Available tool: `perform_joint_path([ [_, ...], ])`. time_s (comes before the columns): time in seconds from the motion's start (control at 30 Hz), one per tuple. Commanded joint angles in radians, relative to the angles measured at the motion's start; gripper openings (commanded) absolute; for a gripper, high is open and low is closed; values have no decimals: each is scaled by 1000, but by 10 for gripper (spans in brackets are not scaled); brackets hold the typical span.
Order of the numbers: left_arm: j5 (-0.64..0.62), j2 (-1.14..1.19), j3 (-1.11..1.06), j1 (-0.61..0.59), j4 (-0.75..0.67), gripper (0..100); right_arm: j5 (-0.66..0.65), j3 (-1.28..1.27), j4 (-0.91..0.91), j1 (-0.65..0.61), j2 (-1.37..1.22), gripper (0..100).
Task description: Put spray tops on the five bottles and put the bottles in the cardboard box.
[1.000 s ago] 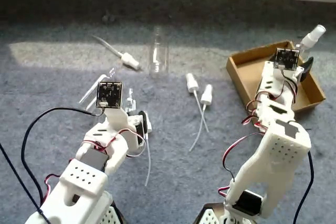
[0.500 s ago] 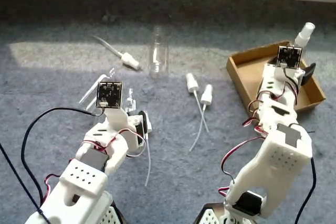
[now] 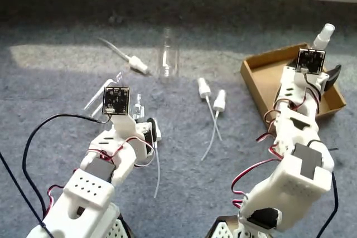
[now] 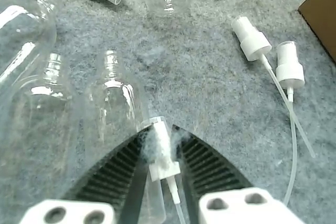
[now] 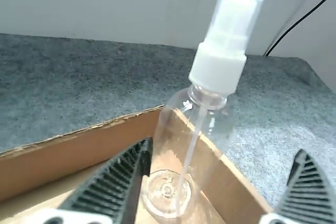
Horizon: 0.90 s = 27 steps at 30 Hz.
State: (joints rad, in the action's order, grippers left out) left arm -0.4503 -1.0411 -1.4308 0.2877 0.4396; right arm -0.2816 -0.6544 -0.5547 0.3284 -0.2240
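Grey carpet (image 3: 56, 87) covers the table under both arms. An open-topped cardboard box (image 3: 262, 76) lies on the right arm's side, and the right gripper (image 5: 224, 153) is held over it with its jaws spread wide. A capped bottle (image 5: 202, 129) of clear plastic stands upright inside the box near a corner. It is between the two jaws and closer to one; contact with that jaw cannot be made out.

The left gripper (image 4: 161, 134) sits low over the carpet, well apart from the box. Its jaws are shut above a white spray top (image 4: 160, 153), whose dip tube trails back beneath the wrist. Three uncapped bottles (image 4: 113, 103) lie ahead of and beside this gripper, the nearest just beside the spray top.

The high view shows a fourth bottle (image 3: 168, 57), uncapped and upright, farther off; the left wrist view gives only part of it. A pair of loose spray tops (image 3: 212, 94) lies between the arms, and a single spray top (image 3: 136, 64) lies near the fourth bottle. The right wrist view resolves the dip tube inside the capped bottle, which in the high view is a white cap beyond the wrist.
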Motion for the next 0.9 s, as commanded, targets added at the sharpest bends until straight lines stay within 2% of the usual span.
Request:
perform_joint_path([
  [0.0, 3, -13, 5, -16, -15, 14, 5, -12, 96, -4, 145, 355],
  [0.13, 3, -15, 5, -16, -14, 14, 12, -15, 338, -4, 271, 355],
  [0.27, 5, -15, 5, -33, -14, 17, 12, -21, 498, -2, 415, 355],
  [0.5, 18, -18, 18, -183, -18, 18, 8, -19, 866, -4, 700, 354],
  [0.7, 298, -94, 8, -236, -9, 18, 12, -5, 1248, -30, 918, 354],
  [0.77, 359, -183, -1, -248, 60, 16, 14, 4, 1356, -67, 987, 354],
  [0.87, 365, -363, -1, -259, 216, 14, 17, 35, 1512, -147, 1081, 354],
])
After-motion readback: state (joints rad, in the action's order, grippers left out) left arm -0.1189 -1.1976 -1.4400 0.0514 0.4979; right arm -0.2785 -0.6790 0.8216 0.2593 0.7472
